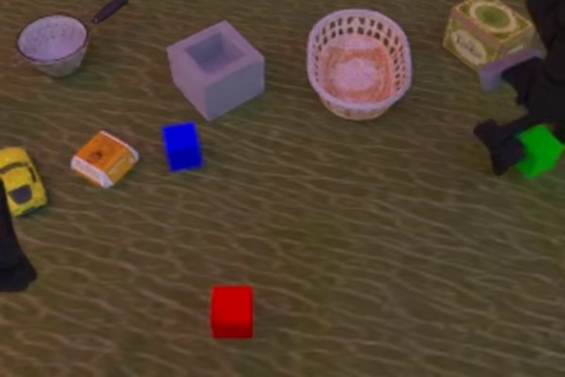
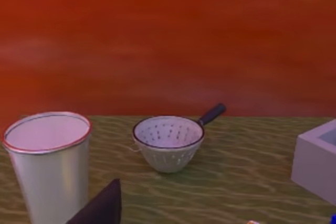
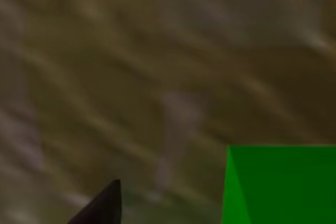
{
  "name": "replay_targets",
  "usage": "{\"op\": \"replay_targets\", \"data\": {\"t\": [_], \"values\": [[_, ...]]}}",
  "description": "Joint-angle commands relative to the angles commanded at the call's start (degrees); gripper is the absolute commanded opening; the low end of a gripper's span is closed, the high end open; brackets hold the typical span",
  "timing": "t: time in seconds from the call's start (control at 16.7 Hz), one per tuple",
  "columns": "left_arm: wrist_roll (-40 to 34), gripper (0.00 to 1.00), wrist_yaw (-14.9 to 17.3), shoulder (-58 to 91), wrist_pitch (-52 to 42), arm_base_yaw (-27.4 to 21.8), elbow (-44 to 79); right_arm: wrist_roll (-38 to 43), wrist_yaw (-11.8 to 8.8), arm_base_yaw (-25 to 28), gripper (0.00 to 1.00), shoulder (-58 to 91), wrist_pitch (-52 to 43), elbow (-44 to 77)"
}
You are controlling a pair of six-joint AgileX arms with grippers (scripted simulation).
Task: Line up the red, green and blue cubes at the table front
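Right pincer [image 1: 521, 149] closes around the green cube [image 1: 541, 149] at the table's [image 1: 353, 245] right edge, seen from above; red cube [image 1: 232, 311] sits at front, blue cube [image 1: 182, 146] farther back. Left pincer idles at left, grip unclear. Right wrist view shows green cube beside one fingertip [image 3: 102, 205]. No line formed yet.

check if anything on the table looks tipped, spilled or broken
Nothing stands out. The small glossy red cube, blue cube and green cube all sit flat, scattered rather than lined up. The right gripper is at the green cube, and the white wicker basket stands upright.
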Motion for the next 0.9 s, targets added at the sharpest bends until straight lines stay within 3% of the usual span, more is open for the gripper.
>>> {"op": "replay_targets", "data": {"t": [0.36, 0.9], "values": [[0.00, 1.00, 0.00, 0.00, 0.00, 0.00, 0.00, 0.00, 0.01, -0.01, 1.00, 0.91, 2.36, -1.59], [0.00, 1.00, 0.00, 0.00, 0.00, 0.00, 0.00, 0.00, 0.01, -0.01, 0.32, 0.91, 2.36, -1.59]]}}
